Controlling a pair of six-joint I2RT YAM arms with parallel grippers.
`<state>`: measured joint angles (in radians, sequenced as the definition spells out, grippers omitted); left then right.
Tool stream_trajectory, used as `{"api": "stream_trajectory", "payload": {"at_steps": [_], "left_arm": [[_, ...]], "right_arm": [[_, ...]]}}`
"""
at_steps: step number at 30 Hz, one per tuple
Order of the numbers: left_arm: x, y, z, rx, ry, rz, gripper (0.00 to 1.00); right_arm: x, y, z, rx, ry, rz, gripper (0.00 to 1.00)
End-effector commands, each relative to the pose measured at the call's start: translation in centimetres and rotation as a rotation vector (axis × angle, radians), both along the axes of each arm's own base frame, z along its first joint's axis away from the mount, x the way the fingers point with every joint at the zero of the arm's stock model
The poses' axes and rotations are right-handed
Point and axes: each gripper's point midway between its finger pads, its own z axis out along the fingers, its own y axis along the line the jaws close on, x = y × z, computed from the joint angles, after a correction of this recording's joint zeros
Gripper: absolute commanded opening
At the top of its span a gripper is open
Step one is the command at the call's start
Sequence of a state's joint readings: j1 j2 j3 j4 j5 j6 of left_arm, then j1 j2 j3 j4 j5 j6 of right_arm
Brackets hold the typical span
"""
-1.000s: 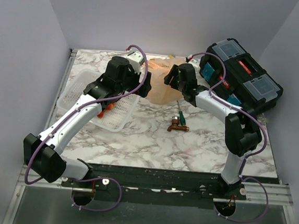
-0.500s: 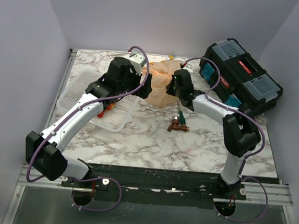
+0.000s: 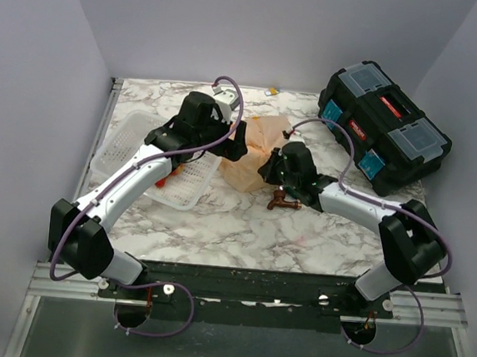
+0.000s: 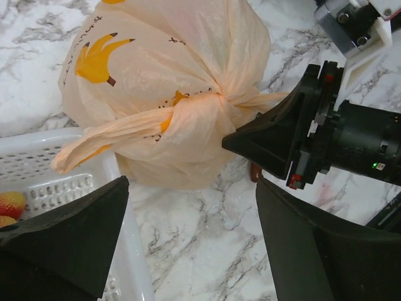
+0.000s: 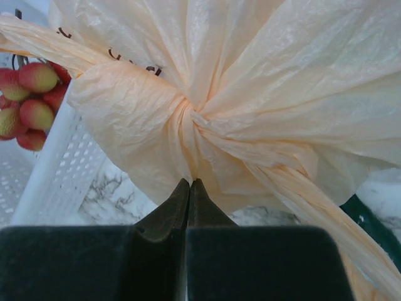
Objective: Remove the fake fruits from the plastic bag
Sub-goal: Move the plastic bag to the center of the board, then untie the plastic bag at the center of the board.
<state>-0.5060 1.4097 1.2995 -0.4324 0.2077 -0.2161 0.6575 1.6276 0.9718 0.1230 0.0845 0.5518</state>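
The plastic bag (image 3: 257, 140), peach with yellow banana prints, lies knotted shut on the marble table between my two grippers. Its knot (image 4: 213, 100) faces up and a loop handle (image 4: 106, 135) trails over the basket rim. The fake fruits are in the basket beside it. My right gripper (image 5: 190, 183) is shut on the crinkled plastic just below the knot (image 5: 188, 116). My left gripper (image 4: 191, 232) hovers open above the table beside the bag (image 4: 175, 56), nothing between its wide fingers. In the top view the left gripper (image 3: 233, 147) is at the bag's left and the right gripper (image 3: 266, 169) at its near right.
A white mesh basket (image 3: 129, 144) holding a bunch of red-and-yellow berries (image 5: 31, 94) sits left of the bag. A black toolbox (image 3: 385, 129) stands at the back right. A small brown fitting (image 3: 285, 203) lies under the right wrist.
The right gripper has shut on the bag and dragged it toward the near side. The left arm has moved only a little, its fingers a little narrower.
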Motion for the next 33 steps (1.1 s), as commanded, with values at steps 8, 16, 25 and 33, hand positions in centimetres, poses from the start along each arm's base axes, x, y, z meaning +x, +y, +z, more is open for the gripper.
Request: {"api": "stream_trajectory", "payload": {"at_steps": [8, 16, 25, 33], "left_arm": [[-2.7, -3.3, 0.3, -0.157, 0.090, -0.127, 0.76], [-3.3, -2.7, -1.4, -0.131, 0.176, -0.088, 0.75], [-5.2, -3.7, -3.3, -0.040, 0.148, -0.171, 0.67], [-5.3, -5.6, -5.1, 0.094, 0.143, -0.183, 0.53]], "right_arm": [[-6.9, 2.2, 1.4, 0.314, 0.061, 0.118, 0.01], [-9.9, 3.1, 2.8, 0.431, 0.076, 0.158, 0.01], [-10.1, 1.7, 2.3, 0.315, 0.095, 0.120, 0.30], [-9.2, -3.5, 4.3, 0.217, 0.029, -0.109, 0.39]]}}
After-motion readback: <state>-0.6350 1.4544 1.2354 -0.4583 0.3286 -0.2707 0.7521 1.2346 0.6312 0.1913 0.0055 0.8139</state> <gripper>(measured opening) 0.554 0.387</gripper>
